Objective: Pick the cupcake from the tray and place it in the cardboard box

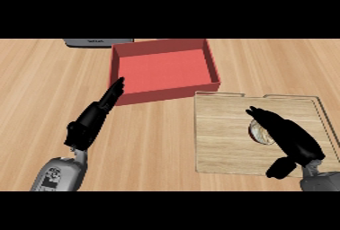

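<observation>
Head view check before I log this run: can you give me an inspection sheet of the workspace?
Surface: wooden counter, light planks.
Job's things: red box, open top, nothing seen inside; wooden tray to its lower right; cupcake on the tray, mostly hidden.
Clutter: grey object at the far edge, cut off.
Hands: left hand open, fingers straight, beside the box's near left corner; right hand open, over the cupcake.
Cables: nothing seen.
Surroundings: nothing seen.

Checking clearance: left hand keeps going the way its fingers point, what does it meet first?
Probably the red box: the left hand has straight fingers aimed at the box's near-left wall. Its height above the counter is unclear, so it might pass over.
</observation>
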